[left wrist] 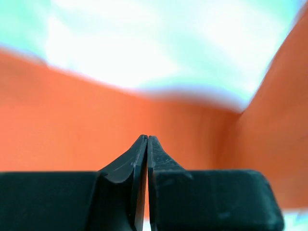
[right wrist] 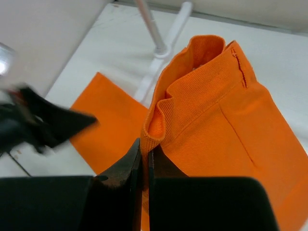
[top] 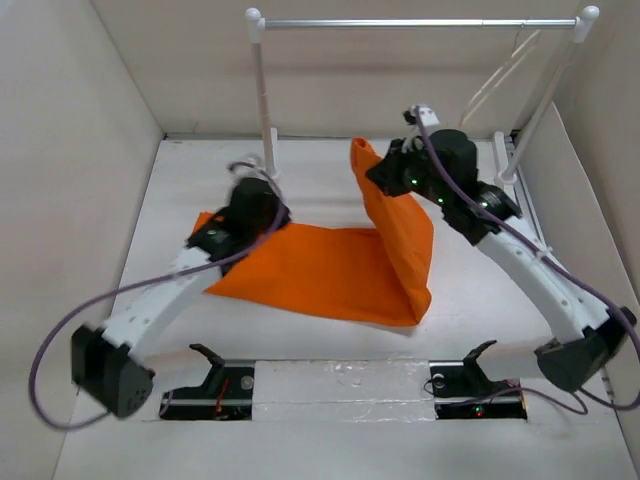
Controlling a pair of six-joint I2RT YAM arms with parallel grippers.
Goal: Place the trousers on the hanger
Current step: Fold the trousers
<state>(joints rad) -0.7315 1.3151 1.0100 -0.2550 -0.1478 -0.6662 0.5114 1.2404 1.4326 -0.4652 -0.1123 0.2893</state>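
Right gripper (right wrist: 145, 151) is pinching the trousers (top: 320, 270) with its jaws pressed together on a folded edge of the waistband, and orange cloth is showing between the fingers in the right wrist view. That end is standing up off the surface, right of centre and towards the far side. The remainder is lying flat, running left and near across the table (top: 300, 180) as one wide orange panel.

Left gripper (left wrist: 147, 144) is raised over the left end of the cloth, jaws fully together. Orange fabric is filling its view, but whether any is caught between the fingers, cannot tell.

Handling judgement: the cloth is looking soft, light and floppy, sagging and folding under its own weight wherever unsupported. It is not fragile or slippery, but a one-point hold is letting it droop. The ribbed waistband is looking like the thickest, firmest place to grip, and the leg ends are the second hold for keeping it spread.

Hanger (top: 497, 78) is hanging thin and pale at the far right, from the right end of the rack (top: 415, 22), well apart from the trousers and not touched by either arm. Nothing is draped on it yet.
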